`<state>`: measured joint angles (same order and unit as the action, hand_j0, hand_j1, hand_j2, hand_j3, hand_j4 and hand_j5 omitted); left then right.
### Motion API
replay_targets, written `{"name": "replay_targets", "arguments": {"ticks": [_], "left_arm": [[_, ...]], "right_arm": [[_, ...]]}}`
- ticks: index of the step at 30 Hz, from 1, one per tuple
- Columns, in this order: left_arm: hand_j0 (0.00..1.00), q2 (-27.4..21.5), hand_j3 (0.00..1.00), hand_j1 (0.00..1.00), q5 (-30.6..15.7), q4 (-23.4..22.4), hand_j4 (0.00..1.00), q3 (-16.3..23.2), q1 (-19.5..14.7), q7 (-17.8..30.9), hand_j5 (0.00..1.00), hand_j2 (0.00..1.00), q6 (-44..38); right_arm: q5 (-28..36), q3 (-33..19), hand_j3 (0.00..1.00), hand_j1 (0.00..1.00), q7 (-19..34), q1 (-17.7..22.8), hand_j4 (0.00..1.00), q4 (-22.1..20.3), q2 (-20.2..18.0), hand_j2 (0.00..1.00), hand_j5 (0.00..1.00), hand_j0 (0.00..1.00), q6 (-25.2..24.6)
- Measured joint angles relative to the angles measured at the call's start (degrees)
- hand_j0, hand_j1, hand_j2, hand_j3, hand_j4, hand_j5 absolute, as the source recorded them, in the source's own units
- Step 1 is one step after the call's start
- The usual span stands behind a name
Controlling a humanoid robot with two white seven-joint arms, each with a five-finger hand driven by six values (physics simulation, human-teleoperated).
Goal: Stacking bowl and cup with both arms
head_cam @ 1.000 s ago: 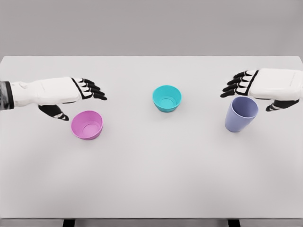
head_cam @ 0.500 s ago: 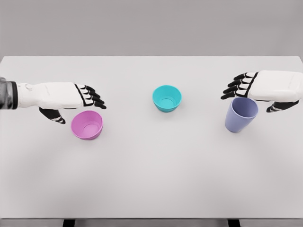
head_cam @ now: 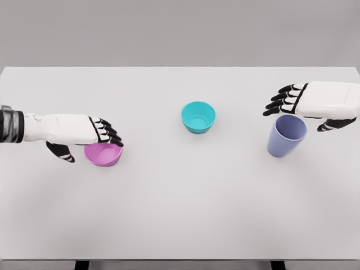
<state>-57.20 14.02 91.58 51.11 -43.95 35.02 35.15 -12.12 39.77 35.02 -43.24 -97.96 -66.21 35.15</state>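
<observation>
Head view is showing the white worktop [head_cam: 180, 214] filling most of the picture, with three vessels sitting apart on it and nothing stacked yet, so the task is looking barely begun.

Going down in size, the two arms are coming next. The left hand [head_cam: 84, 132] is reaching in from the left, fingers spread and relaxed, its fingertips lying over the far right rim of the pink bowl [head_cam: 103, 154] and the thumb hanging down just left of the bowl; it is gripping nothing so far. The right hand [head_cam: 306, 104] is hovering at the right, fingers likewise loose and holding nothing, sitting just above and behind the purple cup [head_cam: 286, 136], thumb out to the cup's right.

The cup is standing upright at the right side, the teal bowl [head_cam: 198, 117] is resting near the middle, a little farther away, and the pink bowl is sitting at the left, nearer.

Judging from this, both grasps, the lifts and the nesting are all still to come.

Compared with half a second ago, the left hand is lower and closer to the pink bowl, now covering part of its rim; the right hand is barely shifting, and none of the vessels is moving.
</observation>
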Motion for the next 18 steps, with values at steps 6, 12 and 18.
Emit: {"name": "replay_targets", "arguments": {"ticks": [6, 12, 18], "left_arm": [[1.00, -0.60, 1.00, 1.00, -5.01, 1.77, 1.00, 0.03, 0.26, 0.00, 1.00, 1.00, 0.00], [1.00, -2.44, 1.00, 1.00, -7.52, 5.23, 1.00, 0.27, 0.62, 0.00, 1.00, 1.00, -0.01], [0.99, -4.93, 0.99, 0.99, -9.76, 6.59, 0.99, 0.63, 0.70, 0.00, 0.99, 0.99, 0.00]], "right_arm": [[0.00, -0.06, 1.00, 1.00, 0.00, 0.00, 1.00, -0.03, -0.07, 1.00, 1.00, 1.00, 0.00], [-0.02, 0.02, 1.00, 1.00, 0.00, 0.00, 1.00, -1.26, -0.37, 1.00, 1.00, 1.00, 0.00], [0.01, -0.07, 1.00, 1.00, 0.00, 0.00, 1.00, -2.24, -0.88, 1.00, 1.00, 1.00, 0.00]]}}
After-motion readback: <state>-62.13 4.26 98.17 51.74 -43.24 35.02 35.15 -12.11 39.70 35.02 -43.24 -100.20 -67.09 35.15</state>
